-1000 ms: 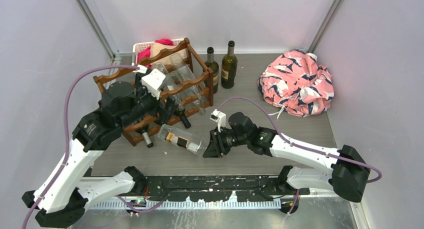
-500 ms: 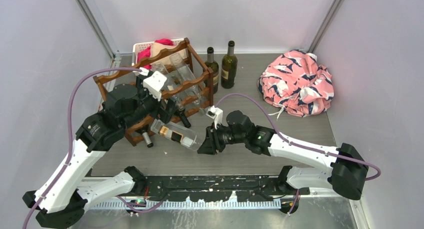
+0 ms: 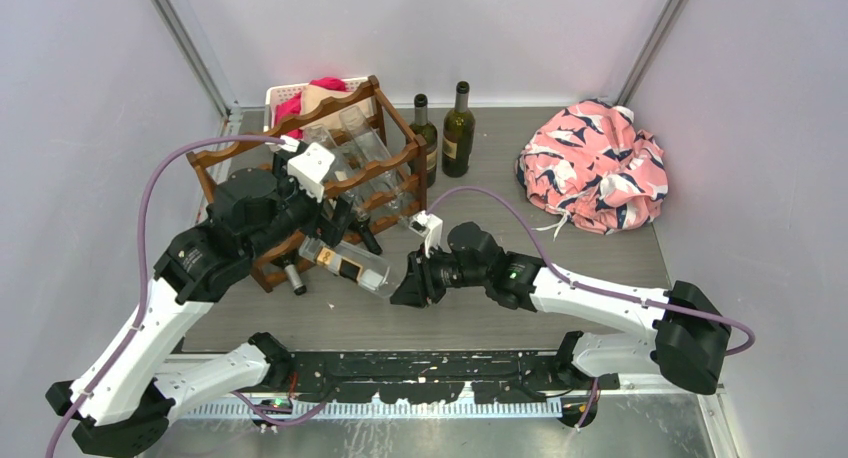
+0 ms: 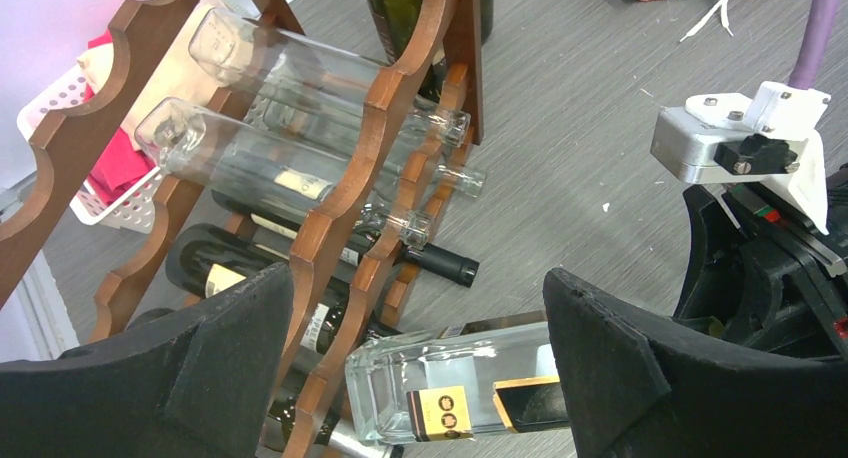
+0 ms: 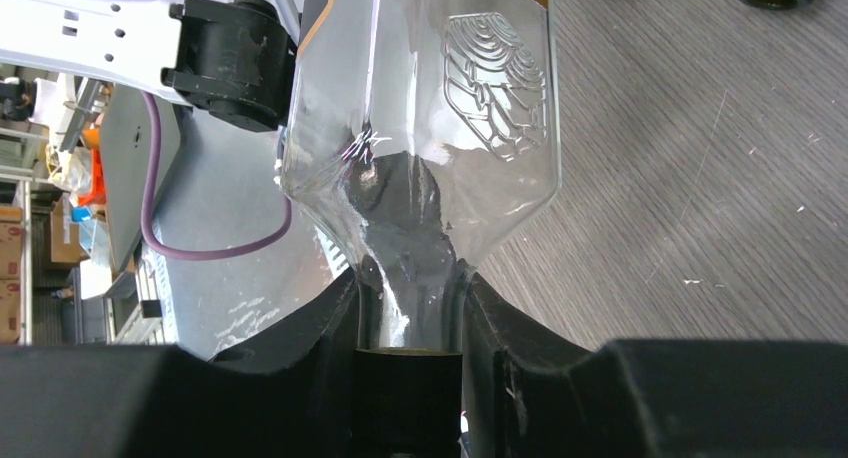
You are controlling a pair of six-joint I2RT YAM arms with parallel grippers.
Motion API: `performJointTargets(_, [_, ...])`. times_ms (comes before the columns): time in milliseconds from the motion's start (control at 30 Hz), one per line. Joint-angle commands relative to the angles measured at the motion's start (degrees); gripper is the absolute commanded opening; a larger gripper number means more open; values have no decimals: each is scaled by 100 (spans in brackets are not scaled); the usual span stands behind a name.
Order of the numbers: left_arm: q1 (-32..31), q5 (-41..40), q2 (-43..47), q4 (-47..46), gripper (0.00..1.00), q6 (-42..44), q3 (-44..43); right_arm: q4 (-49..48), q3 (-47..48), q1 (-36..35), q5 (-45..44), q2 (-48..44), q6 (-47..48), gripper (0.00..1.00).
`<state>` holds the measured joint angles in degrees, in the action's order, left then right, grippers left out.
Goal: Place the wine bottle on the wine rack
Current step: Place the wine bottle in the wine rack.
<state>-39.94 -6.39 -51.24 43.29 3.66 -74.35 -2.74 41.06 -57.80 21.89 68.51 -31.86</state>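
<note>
The wine bottle (image 3: 345, 265) is clear glass with a gold-and-black label, lying tilted, its base toward the wine rack (image 3: 400, 164). My right gripper (image 3: 410, 286) is shut on its neck; in the right wrist view the pads clamp the neck of the bottle (image 5: 440, 98) just above the dark cap, at the gripper (image 5: 410, 298). My left gripper (image 3: 335, 223) hovers open by the rack's front. In the left wrist view the bottle's square base (image 4: 450, 383) lies low between the wide-apart fingers of that gripper (image 4: 420, 288), close to the dark brown scalloped rack (image 4: 345, 208).
The rack holds several clear and dark bottles, with necks poking out the front (image 4: 440, 263). Two dark green bottles (image 3: 459, 128) stand upright right of it. A white basket (image 3: 283, 93) with red cloth sits behind. A pink printed cloth (image 3: 595, 168) lies at the back right.
My right arm has carried the clear bottle leftward, bringing its base up to the rack's lower front and between the left gripper's fingers. The left arm shifted slightly.
</note>
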Motion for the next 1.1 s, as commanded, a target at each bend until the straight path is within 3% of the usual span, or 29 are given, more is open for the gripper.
performJointTargets(0, [39, -72, 104, -336, 94, 80, 7, -1709, 587, -43, -49, -258, 100, 1])
performJointTargets(1067, [39, -49, 290, -404, 95, 100, 155, -2525, 745, -76, -879, 292, 90, 1])
